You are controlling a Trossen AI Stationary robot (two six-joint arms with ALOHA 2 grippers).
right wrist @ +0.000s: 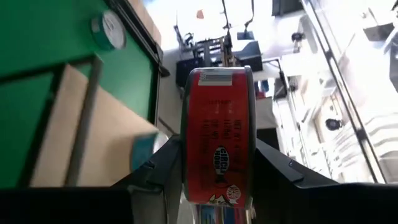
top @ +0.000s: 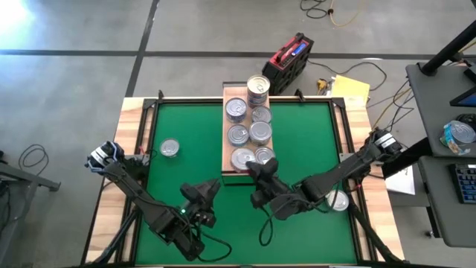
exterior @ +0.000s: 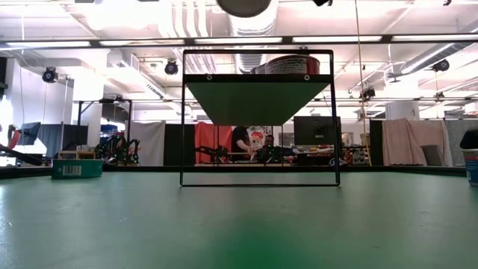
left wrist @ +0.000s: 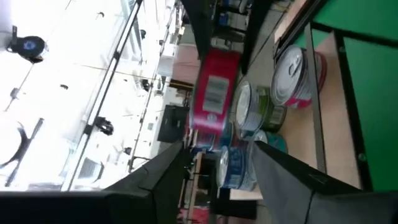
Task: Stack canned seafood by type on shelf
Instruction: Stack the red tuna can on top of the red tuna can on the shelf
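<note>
Here, right end effector apparently clamps round red-labelled tin; light-wood shelf adjacent.

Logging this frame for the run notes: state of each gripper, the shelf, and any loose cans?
right gripper: shut on red-label can, at the shelf's near end
left gripper: open, empty, above the green mat
shelf: loaded with cans, one stack at its far end
lone can: on the mat left of the shelf, lid up

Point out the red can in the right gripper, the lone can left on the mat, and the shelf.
red can (right wrist: 217,149), right wrist view, label side.
lone can (top: 169,148), high view, lid.
shelf (top: 226,152), high view, bare left edge.
</note>
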